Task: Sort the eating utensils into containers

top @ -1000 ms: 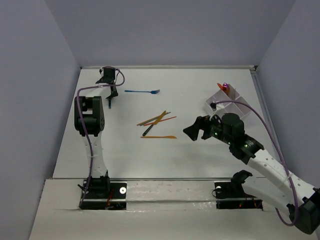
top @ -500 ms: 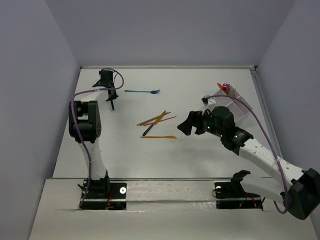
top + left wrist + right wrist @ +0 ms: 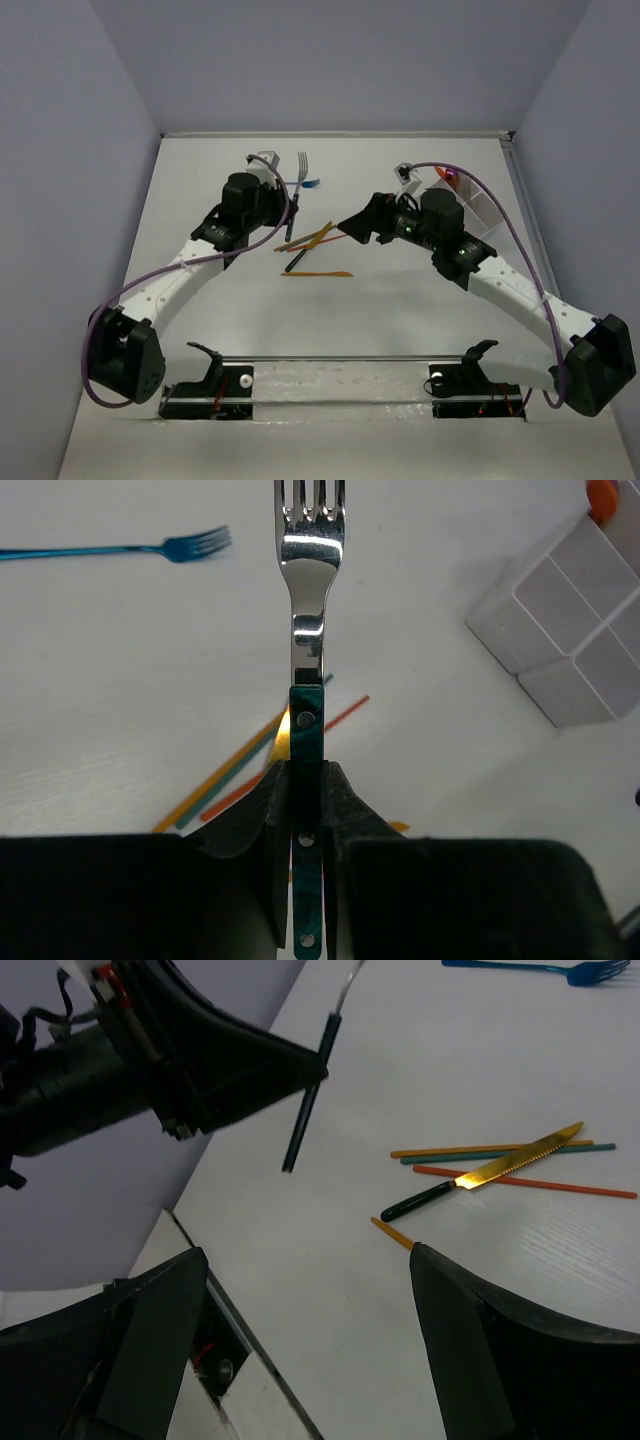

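My left gripper (image 3: 290, 208) is shut on the dark green handle of a silver-headed fork (image 3: 310, 550), which hangs above the table with its tines pointing away. From the right wrist view that fork (image 3: 305, 1110) hangs clear of the surface. A blue fork (image 3: 120, 550) lies at the back. A gold-bladed knife (image 3: 480, 1175) with a dark handle lies across orange, teal and red sticks (image 3: 500, 1150); an orange piece (image 3: 316, 274) lies nearer. My right gripper (image 3: 352, 226) is open and empty, just right of that pile. The white divided container (image 3: 570, 640) stands at the right.
An orange and pink item (image 3: 447, 174) sticks out of the container's far end. The grey walls close in on the table at the back and both sides. The right arm covers part of the container (image 3: 485, 208) in the top view.
The left arm swung from the far-left corner to the table's middle, carrying the fork up off the surface. The right gripper moved left to the pile.
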`<state>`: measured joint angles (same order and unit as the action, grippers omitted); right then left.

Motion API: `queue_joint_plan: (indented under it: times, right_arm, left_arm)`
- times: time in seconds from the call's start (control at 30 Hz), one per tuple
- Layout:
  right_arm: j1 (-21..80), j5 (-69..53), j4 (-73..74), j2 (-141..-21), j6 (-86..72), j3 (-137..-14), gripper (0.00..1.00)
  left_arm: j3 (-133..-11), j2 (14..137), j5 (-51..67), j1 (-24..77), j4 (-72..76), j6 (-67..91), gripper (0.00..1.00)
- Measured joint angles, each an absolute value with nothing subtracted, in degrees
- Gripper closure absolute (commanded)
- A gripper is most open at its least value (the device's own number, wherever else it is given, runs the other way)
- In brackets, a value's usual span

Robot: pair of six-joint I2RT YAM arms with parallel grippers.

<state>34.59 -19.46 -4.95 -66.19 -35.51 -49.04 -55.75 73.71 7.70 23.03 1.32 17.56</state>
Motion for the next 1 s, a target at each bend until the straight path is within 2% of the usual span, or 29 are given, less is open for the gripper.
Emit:
queue_joint_plan:
  times: [0.2,0.53,0.9,1.0]
  right_arm:
    - [34.59,-18.5,-6.44,-68.01,-36.4,-51.53,0.11]
    - [34.59,-17.02,-7.97,-72.03,-39.05,-51.7,0.15]
    - [34.81,-13.89,-9.67,-72.88,-39.75,-51.59,0.41]
    - [35.0,-13.74,-10.72,-73.25,-40.18,-51.59,0.43]
  left_arm:
    - [-49.36,68.93,10.85,30.09,2.81,20.53,1.0]
    - [-49.17,66.13,10.92,38.24,7.31,21.19,1.0]
    - [-47.9,66.15,10.94,41.58,8.71,21.61,1.0]
    - [-47.9,66.35,10.98,42.26,8.73,21.61,1.0]
